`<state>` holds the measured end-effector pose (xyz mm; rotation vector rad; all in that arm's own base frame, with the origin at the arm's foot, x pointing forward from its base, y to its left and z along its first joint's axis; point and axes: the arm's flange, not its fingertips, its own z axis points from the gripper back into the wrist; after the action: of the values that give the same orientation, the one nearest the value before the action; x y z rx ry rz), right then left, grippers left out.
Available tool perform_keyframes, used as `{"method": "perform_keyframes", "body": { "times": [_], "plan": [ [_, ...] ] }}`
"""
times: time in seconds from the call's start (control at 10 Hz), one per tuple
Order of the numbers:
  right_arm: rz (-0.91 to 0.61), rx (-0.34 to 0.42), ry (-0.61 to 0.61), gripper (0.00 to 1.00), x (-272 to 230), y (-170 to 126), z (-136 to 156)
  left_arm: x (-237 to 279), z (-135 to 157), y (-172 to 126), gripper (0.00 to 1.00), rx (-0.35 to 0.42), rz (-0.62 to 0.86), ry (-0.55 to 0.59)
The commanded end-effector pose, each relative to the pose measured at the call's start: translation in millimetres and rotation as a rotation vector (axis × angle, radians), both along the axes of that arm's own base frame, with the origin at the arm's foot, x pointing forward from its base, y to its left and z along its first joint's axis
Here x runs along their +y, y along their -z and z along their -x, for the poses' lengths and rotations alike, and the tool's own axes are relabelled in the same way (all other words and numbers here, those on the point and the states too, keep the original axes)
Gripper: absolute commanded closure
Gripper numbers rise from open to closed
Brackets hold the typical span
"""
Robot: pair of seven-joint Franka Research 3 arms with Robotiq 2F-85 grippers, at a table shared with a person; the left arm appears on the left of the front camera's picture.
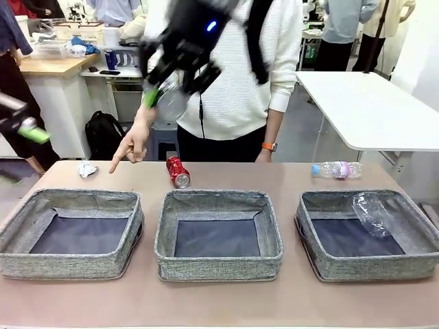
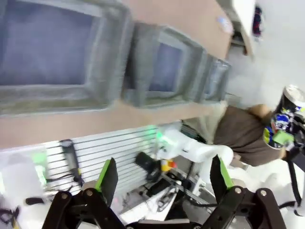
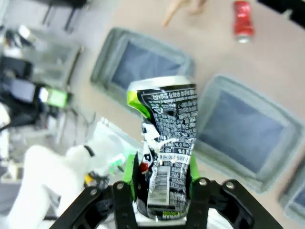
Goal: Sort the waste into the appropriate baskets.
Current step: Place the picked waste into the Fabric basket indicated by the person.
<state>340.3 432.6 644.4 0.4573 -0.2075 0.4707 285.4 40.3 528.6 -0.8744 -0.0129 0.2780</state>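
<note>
Crushed dark can (image 1: 171,104) pinched in the right gripper (image 1: 175,89), upper centre of frame, high above the baskets (image 1: 218,259); left gripper (image 2: 164,179) spread wide, empty. Best lowered into the chosen one before release.

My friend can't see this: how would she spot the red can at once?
Find the middle basket of three grey ones on the table. Just beyond its far rim lies the can. It alone is red: the wad to its left is white, the bottle to its right clear.
</note>
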Motion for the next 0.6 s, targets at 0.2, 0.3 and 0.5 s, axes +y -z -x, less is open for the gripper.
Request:
{"method": "perform_keyframes", "body": {
  "times": [0.2, 0.3, 0.5],
  "plan": [
    [0.019, -0.151, -0.287, 0.53, 99, 93, -31, 118, 53, 2, 0.0, -0.099, 0.124, 0.003],
    [0.045, -0.164, -0.318, 0.53, 127, 115, -36, 121, 62, 4, 0.0, -0.134, 0.143, 0.059],
    [0.036, -0.097, -0.285, 0.53, 100, 119, -20, 124, 62, 7, 0.0, -0.09, 0.1, -0.038]
  ]
}}
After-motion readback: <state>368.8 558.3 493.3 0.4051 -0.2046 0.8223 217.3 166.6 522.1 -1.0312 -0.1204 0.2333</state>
